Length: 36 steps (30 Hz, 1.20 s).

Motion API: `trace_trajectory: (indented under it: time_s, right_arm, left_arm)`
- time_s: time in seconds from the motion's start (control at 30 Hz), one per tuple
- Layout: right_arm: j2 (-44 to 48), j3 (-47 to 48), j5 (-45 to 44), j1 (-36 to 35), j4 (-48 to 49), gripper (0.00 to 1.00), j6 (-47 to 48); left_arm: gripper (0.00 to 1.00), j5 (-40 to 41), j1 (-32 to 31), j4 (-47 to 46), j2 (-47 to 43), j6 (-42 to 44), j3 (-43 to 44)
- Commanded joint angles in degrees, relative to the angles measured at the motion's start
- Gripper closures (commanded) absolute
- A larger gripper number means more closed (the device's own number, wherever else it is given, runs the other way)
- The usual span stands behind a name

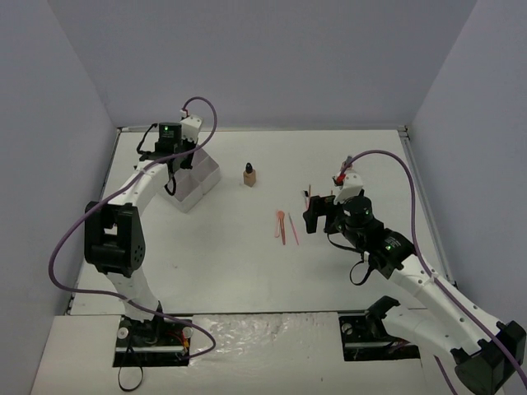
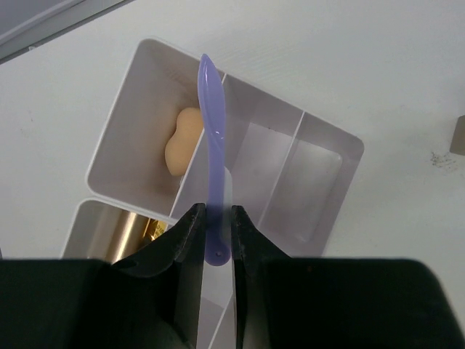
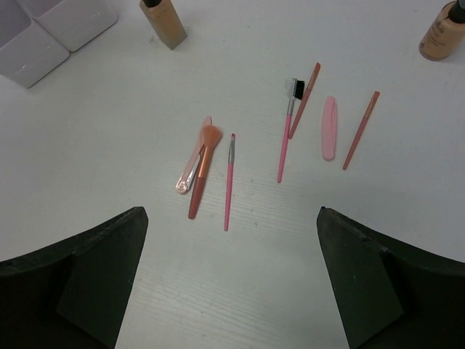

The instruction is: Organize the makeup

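Left gripper (image 2: 216, 218): fingers are clamping the purple stick (image 2: 213, 145) near its rounded end, with the rest running straight up the frame. I am hanging above the box (image 2: 330, 189).

- The stick's tip is sitting over the divider between the sponge (image 2: 183, 142) compartment, upper left, and the first narrow slot, centre.
- Both narrow slots are showing empty, and their long axis is slanting away from the stick, toward upper right.
- The open slot lies just right of the stick, so I judge a slight shift toward frame right comes before lowering.

Right gripper (image 3: 229, 276): fingers are standing wide apart, gripping nothing.

- The loose sticks (image 3: 229, 182) are lying on the table toward mid-frame, most running roughly up-frame, across my closing line.
- A bottle (image 3: 163, 22) is standing at the top edge.
- This arm is the nearer one to them; the left is far off at the box.
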<state>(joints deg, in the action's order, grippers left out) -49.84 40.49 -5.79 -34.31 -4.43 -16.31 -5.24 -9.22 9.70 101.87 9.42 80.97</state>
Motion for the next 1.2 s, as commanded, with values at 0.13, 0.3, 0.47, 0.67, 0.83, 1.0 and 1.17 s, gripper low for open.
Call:
trace_trajectory:
  time_s: [0.13, 0.3, 0.47, 0.67, 0.83, 1.0, 1.17]
  right_arm:
    - [-0.50, 1.96, -1.07, 0.74, 3.82, 0.00, 0.84]
    - [-0.81, 1.96, -0.95, 0.85, 3.82, 0.00, 0.90]
    - [-0.64, 1.89, -0.65, 0.91, 3.80, 0.00, 0.86]
    - [-0.25, 1.74, -0.50, 0.91, 3.82, 0.00, 0.76]
    - [-0.20, 1.79, 0.07, 0.91, 3.82, 0.00, 0.38]
    - [0.33, 2.01, 0.20, 0.97, 3.76, 0.00, 0.23]
    - [0.73, 2.43, 0.15, 1.00, 3.82, 0.00, 0.77]
  left_arm:
    - [0.98, -5.73, 0.52, -6.19, 0.90, 3.85, 5.25]
    - [0.93, -5.58, 0.84, -6.60, 2.58, 4.12, 5.60]
    - [0.83, -4.79, 1.04, -6.54, 3.77, 4.12, 5.71]
    - [0.68, -3.26, 1.05, -6.06, 3.43, 3.77, 5.34]
    - [0.52, -2.63, 0.99, -5.32, 1.82, 2.43, 5.13]
    - [0.35, -1.55, -0.93, -2.77, -3.80, -4.25, 3.91]
    - [0.20, 3.09, -8.23, 0.31, -11.49, -15.80, -2.01]
